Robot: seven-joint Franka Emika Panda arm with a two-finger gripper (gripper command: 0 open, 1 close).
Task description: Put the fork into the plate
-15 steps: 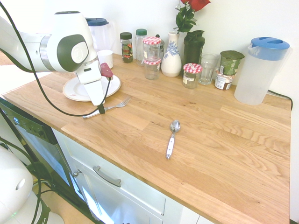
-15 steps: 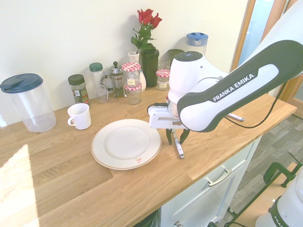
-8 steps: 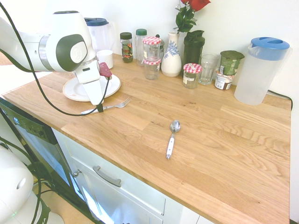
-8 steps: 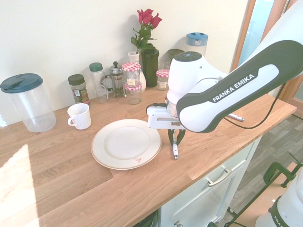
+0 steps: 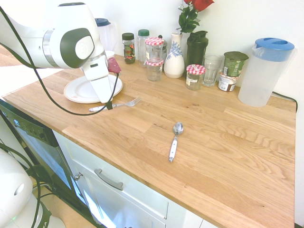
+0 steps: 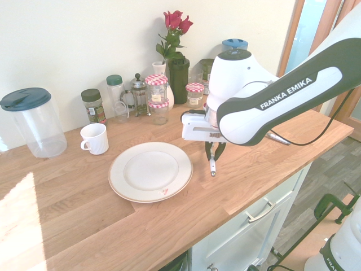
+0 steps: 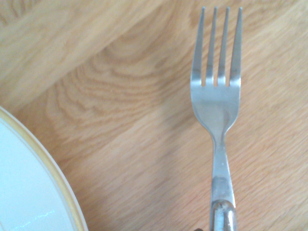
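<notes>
My gripper is clamped on the fork, pinching it along its white handle, and the fork hangs clear of the counter in my grasp. In the first exterior view the handle end pokes out on one side of my fingers and the tines reach out on the other, the whole fork lying nearly level. In the second exterior view the white handle shows below my dark fingers, pointing toward the counter's front edge.

From the wrist, the fork's four silver tines stretch away from me over bare wood grain (sharp enough to count them), with the neck narrowing back toward my grip.

The plate sits just beside my fingers, flat on the counter, its tan edge curving through the corner of the wrist view. The fork is beside the plate, not over it. Beyond the plate from me stands a white mug. The spoon lies well apart from my fingers, farther along the counter.
</notes>
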